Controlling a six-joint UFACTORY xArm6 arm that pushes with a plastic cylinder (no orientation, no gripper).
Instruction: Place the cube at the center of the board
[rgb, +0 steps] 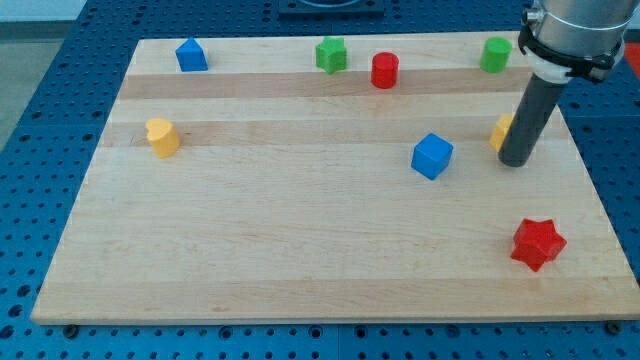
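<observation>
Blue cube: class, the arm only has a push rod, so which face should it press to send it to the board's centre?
Press the blue cube on its view-right face, pushing toward the view's left and slightly up. My tip already sits to its right, apart from it, beside a yellow block.

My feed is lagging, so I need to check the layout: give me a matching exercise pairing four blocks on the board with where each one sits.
Blocks:
1. blue cube
2. red star
3. red cylinder
4. blue block with a peaked top

Places:
A. top left corner of the board
B. lower right of the view
C. just left of my tip, right of centre
D. top edge, between two green blocks

Pairs: 1-C, 2-B, 3-D, 4-A
</observation>
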